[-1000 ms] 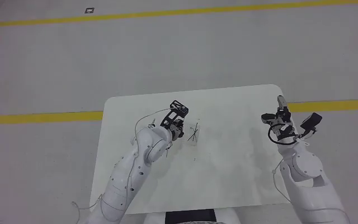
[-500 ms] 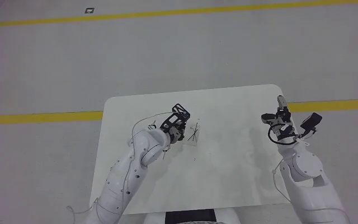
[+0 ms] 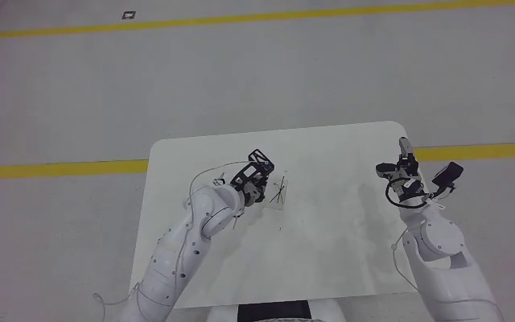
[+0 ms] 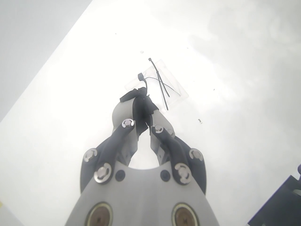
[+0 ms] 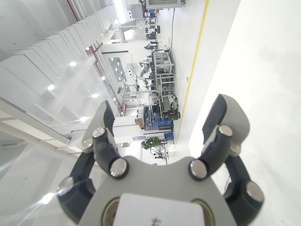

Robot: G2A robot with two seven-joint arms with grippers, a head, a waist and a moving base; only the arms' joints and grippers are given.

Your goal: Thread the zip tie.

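At least three ties show: our left jaws, having slid slightly toward the clear sheet [image 4: 175,82] on the table [image 4: 94,59] in the last second, pinch one zip tie [image 4: 140,76] at its edge, while at least two others lie on the sheet. Our right jaws hang spread, well apart, so threading seems unstarted.

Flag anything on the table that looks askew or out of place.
Nothing damaged. The zip ties lie crossed over each other on the clear sheet, not lined up, and a few dark specks are scattered on the table nearby. The left gripper is shut at the sheet's edge, seemingly on one of the zip ties.
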